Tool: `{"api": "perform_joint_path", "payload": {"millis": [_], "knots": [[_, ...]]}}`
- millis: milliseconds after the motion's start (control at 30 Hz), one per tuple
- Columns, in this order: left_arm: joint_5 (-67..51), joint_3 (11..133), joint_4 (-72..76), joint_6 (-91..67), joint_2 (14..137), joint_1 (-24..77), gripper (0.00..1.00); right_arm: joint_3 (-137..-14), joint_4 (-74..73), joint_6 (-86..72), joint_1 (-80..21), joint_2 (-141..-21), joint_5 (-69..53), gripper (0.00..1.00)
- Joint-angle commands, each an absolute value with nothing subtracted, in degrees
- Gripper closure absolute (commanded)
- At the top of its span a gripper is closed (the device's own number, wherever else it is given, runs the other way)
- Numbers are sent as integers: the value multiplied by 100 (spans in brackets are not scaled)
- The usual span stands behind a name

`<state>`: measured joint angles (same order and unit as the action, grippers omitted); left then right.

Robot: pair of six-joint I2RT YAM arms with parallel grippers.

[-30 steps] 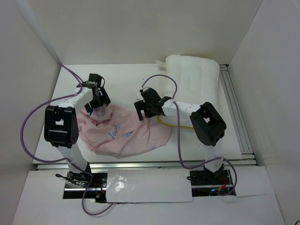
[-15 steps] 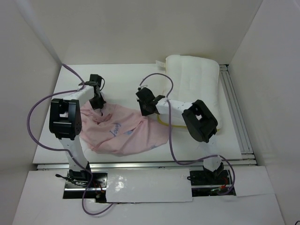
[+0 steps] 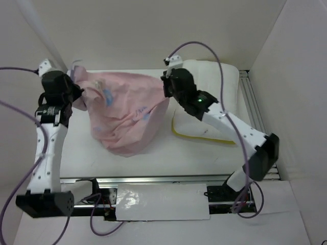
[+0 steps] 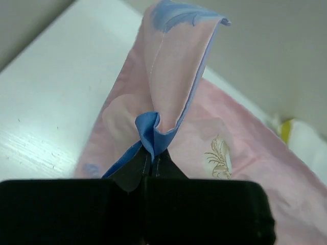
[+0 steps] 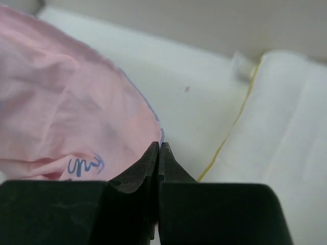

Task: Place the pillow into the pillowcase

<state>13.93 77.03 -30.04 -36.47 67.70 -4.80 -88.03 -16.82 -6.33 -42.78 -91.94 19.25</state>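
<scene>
Left gripper [image 4: 150,162]: its jaws are pressing together on a blue-edged fold of the pillowcase [image 3: 127,109], and no gap is showing between them.
Right gripper [image 5: 159,153]: its jaws are clamping the pink hem at the case's other end, with only cloth lying between the tips.
Pillowcase: it is hanging stretched between the two grippers above the table [image 3: 71,148], with the pink reverse side facing outward. Its lower part is sagging toward the middle of the table, and it cannot be told whether that part is touching the surface.
Left hold: it is sitting over the far left corner.
Right hold: it is sitting over the far edge near its middle, just beside the pillow [image 3: 217,76].
Pillow: it is lying flat along the right edge and reaching into the far right corner. Its yellow strip [image 3: 191,136] is running along the near side, and the right arm is crossing above it.
</scene>
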Motion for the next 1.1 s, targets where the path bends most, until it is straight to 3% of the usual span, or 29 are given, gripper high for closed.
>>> {"api": "perform_joint_path", "payload": {"millis": [0,300,467,600,733,900,967,1067], "knots": [[1826,8303,-3040,-3771,5954,-579,100,-9149,-1240,86,-4333,-8158,2575,100],[2987,10387,-3516,-3165,5168,-580,100,-10237,-1265,1063,-4447,-6865,2918,100],[3155,11274,-3568,-2787,5484,-580,100,-11003,-1460,1589,-4447,-7057,2716,100],[3155,11154,-3621,-2847,5826,-580,100,-11083,-950,1836,-4500,-7513,3127,100],[3270,10574,-3621,-3023,6344,-580,100,-11538,-949,1758,-4186,-8611,3174,100],[3411,9924,-3674,-3471,7364,-940,100,-12900,-1485,1091,-3385,-11175,2409,100],[2859,9651,-3674,-3611,7987,-1281,100,-13906,-1564,1143,-3244,-12507,2014,96],[2559,9650,-4270,-4216,8925,-1651,100,-14912,-1784,1300,-3173,-13567,1453,88]]}}
